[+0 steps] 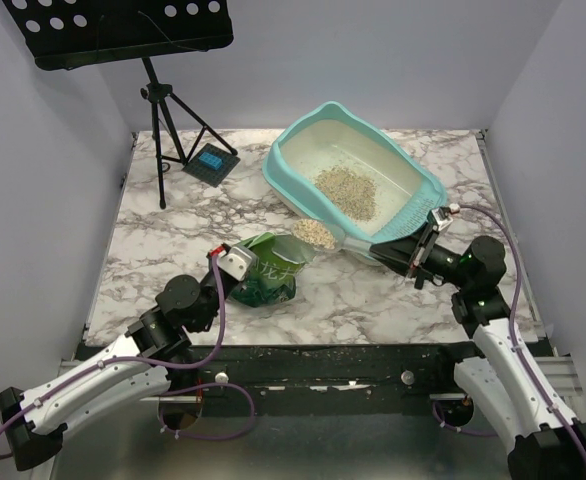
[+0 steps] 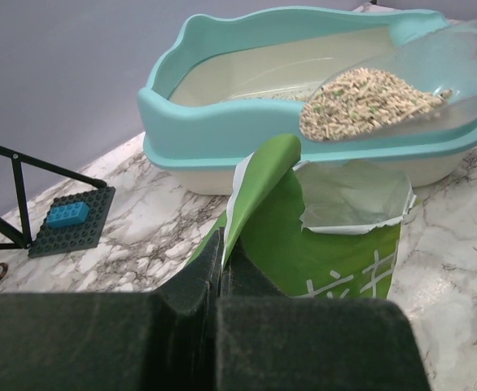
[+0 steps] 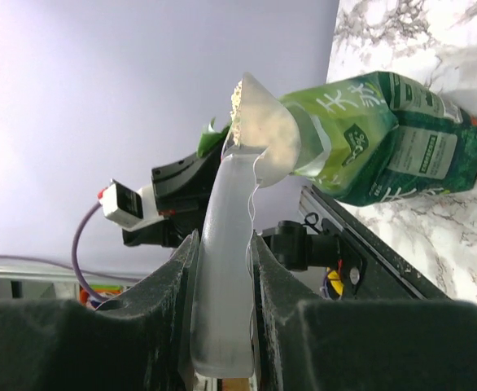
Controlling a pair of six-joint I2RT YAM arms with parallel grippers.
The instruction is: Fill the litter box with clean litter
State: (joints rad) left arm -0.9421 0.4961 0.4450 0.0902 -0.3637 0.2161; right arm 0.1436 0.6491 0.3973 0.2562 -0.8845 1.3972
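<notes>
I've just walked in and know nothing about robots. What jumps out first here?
The big turquoise litter box sits at the back of the marble table, with a small pile of clean litter inside. Just in front, the right claw holds a clear scoop heaped with more, raised near the open green bag, whose edge the left claw pinches.
</notes>
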